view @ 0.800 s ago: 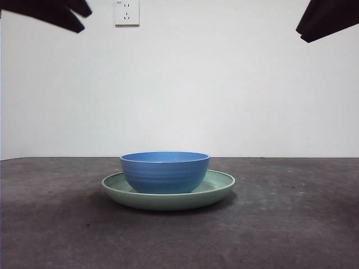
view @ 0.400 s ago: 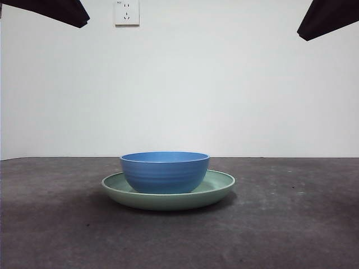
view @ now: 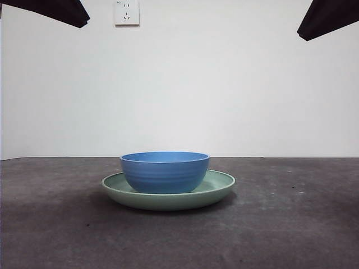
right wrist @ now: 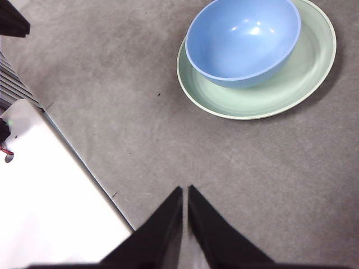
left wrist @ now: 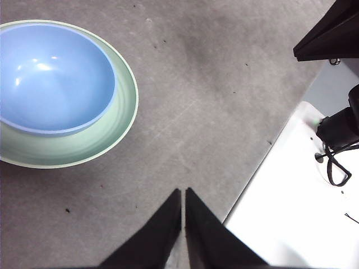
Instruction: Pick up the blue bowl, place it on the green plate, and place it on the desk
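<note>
The blue bowl (view: 165, 171) sits upright inside the green plate (view: 220, 187), which rests on the desk (view: 291, 224) at the middle. Both also show in the left wrist view, bowl (left wrist: 53, 78) in plate (left wrist: 84, 147), and in the right wrist view, bowl (right wrist: 242, 40) in plate (right wrist: 263, 98). My left gripper (left wrist: 183, 193) is shut and empty, raised high and off to one side of the plate. My right gripper (right wrist: 185, 190) is shut and empty, raised high on the other side. In the front view each arm shows only as a black tip at a top corner.
A white wall with a socket (view: 127, 12) stands behind the desk. A white board with a black cable (left wrist: 314, 190) lies past the desk's edge by the left arm; a white panel (right wrist: 45, 196) lies past the edge by the right arm.
The black arm tips at both top corners shifted slightly as the grippers shut between one second and half a second ago. Bowl and plate have not moved.
</note>
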You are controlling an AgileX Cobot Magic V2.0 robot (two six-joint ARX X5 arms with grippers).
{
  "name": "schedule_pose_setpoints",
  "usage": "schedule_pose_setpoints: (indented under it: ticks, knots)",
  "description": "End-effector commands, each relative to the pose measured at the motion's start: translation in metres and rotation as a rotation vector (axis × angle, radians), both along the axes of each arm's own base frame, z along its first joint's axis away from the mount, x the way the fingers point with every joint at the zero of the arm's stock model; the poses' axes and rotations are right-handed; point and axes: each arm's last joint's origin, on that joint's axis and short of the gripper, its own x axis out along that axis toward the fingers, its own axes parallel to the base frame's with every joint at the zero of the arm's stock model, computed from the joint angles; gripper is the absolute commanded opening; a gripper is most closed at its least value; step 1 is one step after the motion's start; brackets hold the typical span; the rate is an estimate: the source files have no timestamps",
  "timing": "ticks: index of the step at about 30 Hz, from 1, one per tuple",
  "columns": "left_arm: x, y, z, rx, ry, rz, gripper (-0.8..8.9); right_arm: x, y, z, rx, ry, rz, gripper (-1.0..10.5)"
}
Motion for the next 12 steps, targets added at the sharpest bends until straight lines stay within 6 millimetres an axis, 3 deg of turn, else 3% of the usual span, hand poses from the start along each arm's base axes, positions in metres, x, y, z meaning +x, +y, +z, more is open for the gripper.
schedule_pose_setpoints:
  ticks: [1, 6, 12]
  knots:
    - [-0.001, -0.001, 0.003, -0.012, -0.017, -0.016, 0.11, 0.001, 0.002, 0.002, 0.004, -0.015, 0.015, 0.1]
    - [-0.002, 0.015, 0.022, -0.02, -0.259, 0.08, 0.11, 0.001, 0.002, 0.002, 0.004, -0.016, 0.015, 0.1]
    - [-0.012, 0.055, 0.057, -0.099, -0.682, 0.31, 0.11, 0.001, 0.002, 0.003, 0.008, -0.021, 0.015, 0.1]
